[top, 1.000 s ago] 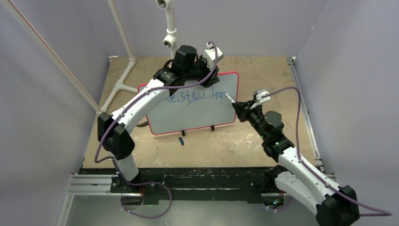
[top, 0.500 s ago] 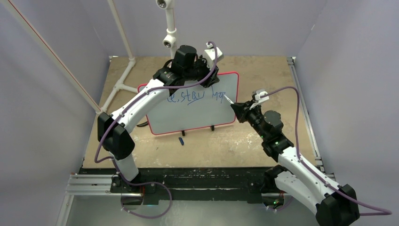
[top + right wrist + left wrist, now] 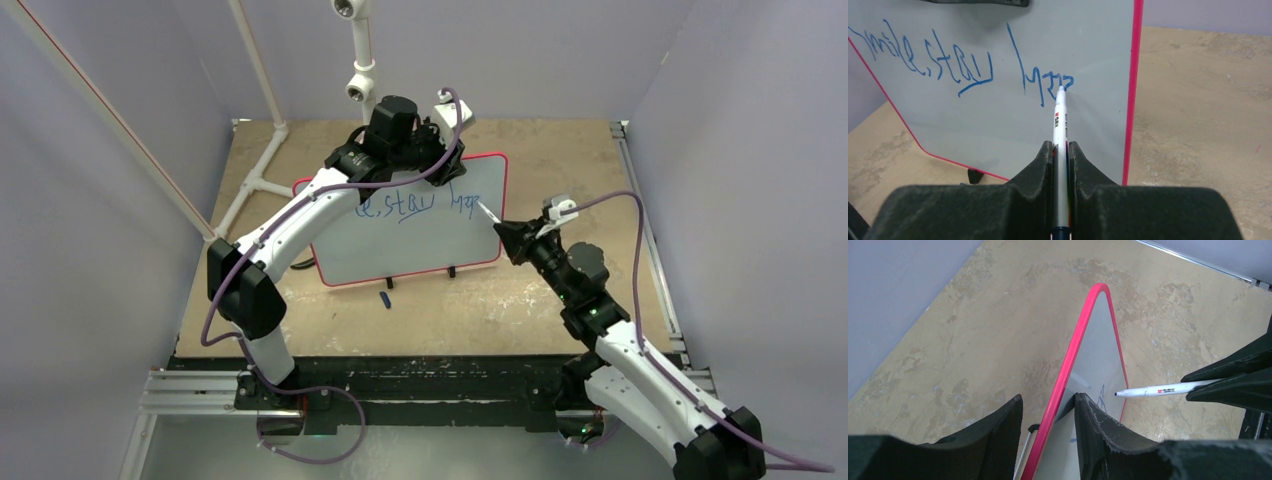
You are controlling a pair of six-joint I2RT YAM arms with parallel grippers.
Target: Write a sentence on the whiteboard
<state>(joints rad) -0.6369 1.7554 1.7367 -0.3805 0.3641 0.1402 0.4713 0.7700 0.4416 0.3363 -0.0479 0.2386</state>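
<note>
The whiteboard (image 3: 410, 245) stands tilted on its small black feet mid-table, red frame all round. The sentence (image 3: 948, 65) in blue reads "Smile, stay" with "stay" underlined, then a partly formed last word. My left gripper (image 3: 1048, 396) straddles the board's top edge (image 3: 440, 165), one finger (image 3: 1098, 435) pressed on the writing face. My right gripper (image 3: 1060, 145) is shut on a white marker (image 3: 1060, 120), whose tip touches the last word at the board's right side (image 3: 483, 207). The marker also shows in the left wrist view (image 3: 1158, 389).
A small blue marker cap (image 3: 385, 298) lies on the table just in front of the board. A white pipe frame (image 3: 262, 165) runs along the back left. A metal rail (image 3: 640, 220) lines the table's right edge. Grey walls enclose the cell.
My right wrist has shifted slightly and the marker tip has made small moves on the last word. The left arm and the board have not moved.
</note>
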